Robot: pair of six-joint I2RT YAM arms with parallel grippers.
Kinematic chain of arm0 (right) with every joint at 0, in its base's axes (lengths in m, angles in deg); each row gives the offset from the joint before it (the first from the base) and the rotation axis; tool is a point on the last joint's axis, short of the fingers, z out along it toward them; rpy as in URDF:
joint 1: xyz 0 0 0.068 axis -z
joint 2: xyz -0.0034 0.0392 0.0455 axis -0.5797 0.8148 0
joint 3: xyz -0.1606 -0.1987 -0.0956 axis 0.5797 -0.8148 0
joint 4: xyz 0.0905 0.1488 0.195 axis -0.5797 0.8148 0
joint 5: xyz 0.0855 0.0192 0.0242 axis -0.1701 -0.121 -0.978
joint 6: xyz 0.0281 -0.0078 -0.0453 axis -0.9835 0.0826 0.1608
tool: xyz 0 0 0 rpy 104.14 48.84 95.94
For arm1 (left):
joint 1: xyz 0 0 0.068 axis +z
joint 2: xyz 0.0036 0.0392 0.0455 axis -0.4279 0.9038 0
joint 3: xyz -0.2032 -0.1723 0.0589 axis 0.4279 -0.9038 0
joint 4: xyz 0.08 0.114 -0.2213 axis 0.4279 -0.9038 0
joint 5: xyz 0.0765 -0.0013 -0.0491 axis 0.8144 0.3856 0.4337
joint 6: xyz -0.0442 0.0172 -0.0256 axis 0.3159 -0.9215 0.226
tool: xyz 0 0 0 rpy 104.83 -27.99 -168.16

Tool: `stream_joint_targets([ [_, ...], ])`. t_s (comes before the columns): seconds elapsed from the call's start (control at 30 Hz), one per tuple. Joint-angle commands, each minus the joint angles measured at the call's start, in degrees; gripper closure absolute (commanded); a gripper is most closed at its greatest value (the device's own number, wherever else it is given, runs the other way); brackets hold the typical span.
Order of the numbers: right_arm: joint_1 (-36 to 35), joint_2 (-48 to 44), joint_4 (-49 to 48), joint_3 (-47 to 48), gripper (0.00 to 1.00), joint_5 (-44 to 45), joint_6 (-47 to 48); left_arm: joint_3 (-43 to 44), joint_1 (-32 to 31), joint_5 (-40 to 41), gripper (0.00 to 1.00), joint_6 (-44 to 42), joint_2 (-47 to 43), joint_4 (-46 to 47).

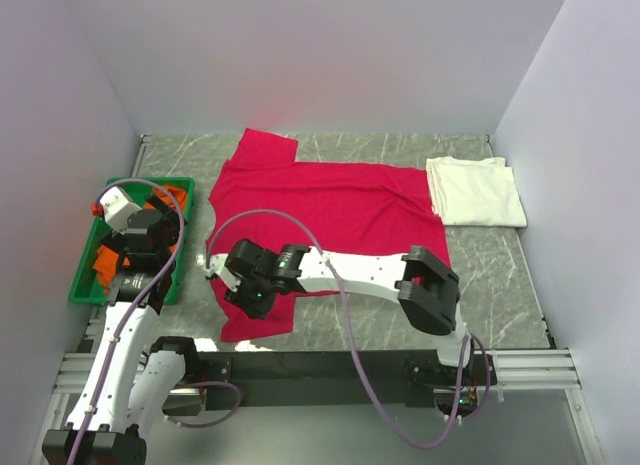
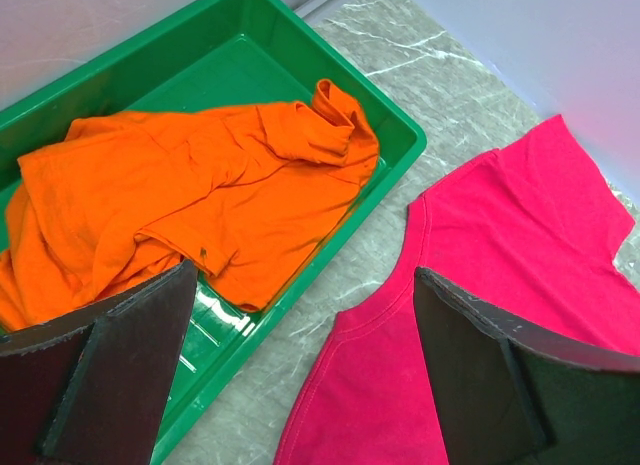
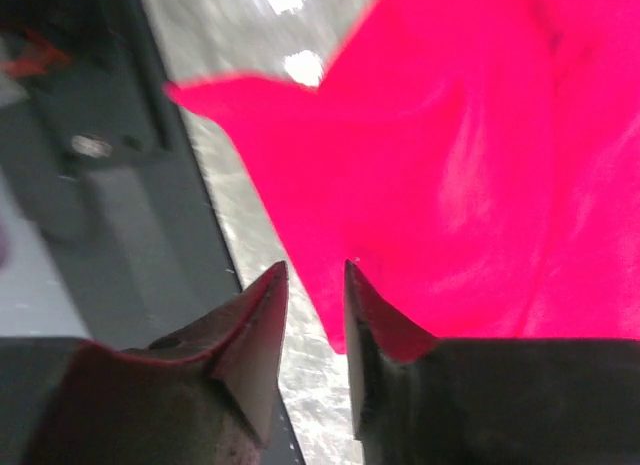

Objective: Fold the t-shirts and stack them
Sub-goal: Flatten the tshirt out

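The crimson t-shirt (image 1: 340, 210) lay spread across the middle of the table (image 1: 500, 285), flat through the body with soft creases. One sleeve pointed toward the far wall, and the near-left part ran down close to the table's near edge. The right end effector (image 3: 315, 270) sat over that near-left part. Its fingers were almost together with a thin slit between them at the cloth's edge, and I could not tell whether cloth was pinched. The left end effector (image 2: 300, 275) hung released, fingers wide apart, above the green bin (image 2: 395, 135) holding the crumpled orange t-shirt (image 2: 190, 200). A strip of bare table separated the bin from the crimson shirt. The cream-white t-shirt (image 1: 475, 190) lay folded at the far right, just beside the crimson one, with open table nearer the arms.
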State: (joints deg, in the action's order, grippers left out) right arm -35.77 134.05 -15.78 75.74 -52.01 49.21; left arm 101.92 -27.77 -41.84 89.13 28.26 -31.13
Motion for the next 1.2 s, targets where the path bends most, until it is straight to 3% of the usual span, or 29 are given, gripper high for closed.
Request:
stream_joint_targets([
  [0.0,0.3,1.6,4.0,-0.8,0.65,2.3,0.6,-0.1,0.3,-0.6,0.05,0.1,0.2,2.3],
  [0.1,0.3,3.3,6.3,-0.5,0.71,3.5,1.5,0.0,0.3,-0.8,0.05,0.0,0.2,2.4],
  [0.47,0.2,8.1,11.5,-1.5,0.71,1.3,4.1,0.0,0.4,-1.0,0.06,-0.1,0.9,2.4],
  [0.93,-0.5,5.2,14.9,-6.8,0.76,-6.7,6.5,0.1,0.5,-2.1,0.06,-0.1,1.3,2.1],
  [1.03,-0.6,3.6,15.1,-3.7,0.76,-6.3,6.5,0.5,0.5,-3.9,0.05,0.8,1.7,0.1],
  [1.17,-0.3,0.1,15.1,-0.7,0.73,-1.2,5.1,3.3,0.5,-13.3,0.05,2.6,3.2,-6.1],
])
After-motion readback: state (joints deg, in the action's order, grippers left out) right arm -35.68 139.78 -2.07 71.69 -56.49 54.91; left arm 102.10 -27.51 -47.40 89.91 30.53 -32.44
